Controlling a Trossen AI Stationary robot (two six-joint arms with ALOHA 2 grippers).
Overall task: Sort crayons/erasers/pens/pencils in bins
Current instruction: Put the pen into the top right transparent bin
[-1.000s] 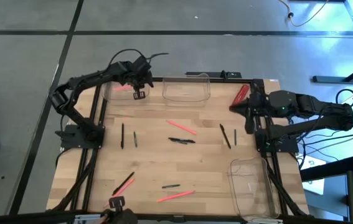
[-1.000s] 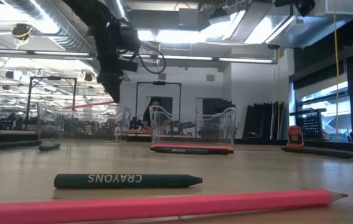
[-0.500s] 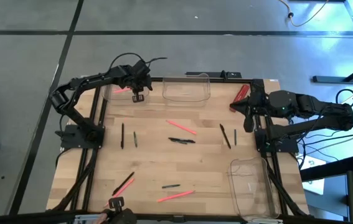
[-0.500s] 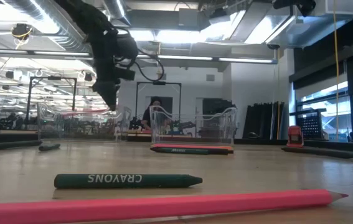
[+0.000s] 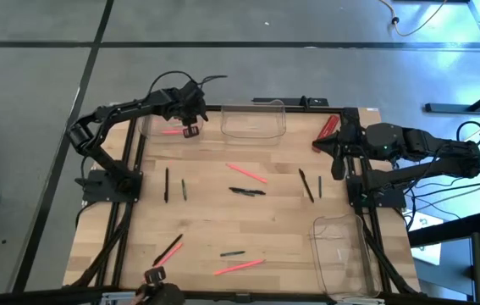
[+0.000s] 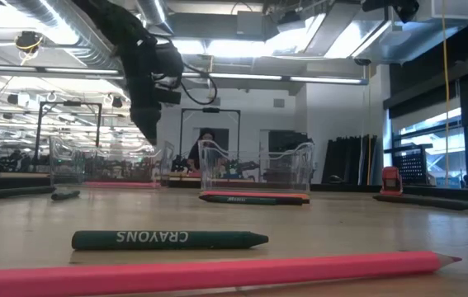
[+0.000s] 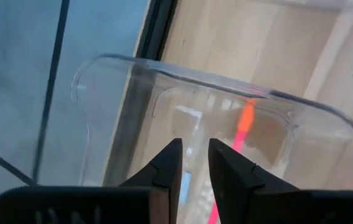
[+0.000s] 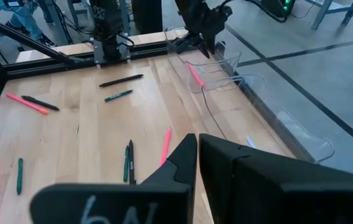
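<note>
My left gripper hovers open over the far-left bin, its fingertips apart with nothing between them. A pink pencil lies on that bin's floor. A second bin stands at the far middle and a third at the near right. Black pens lie flat on the wood, with pink pencils and dark crayons among them. My right gripper waits shut above the table's right edge.
A red stapler lies at the far right corner. A green crayon and a pink pencil lie close to the near edge. Open wood shows between the scattered sticks in the table's middle.
The pink pencil has dropped from my left gripper, where it hung level above the far-left bin, and now lies on the bin's floor. My left gripper has let go of it and stays over the bin.
</note>
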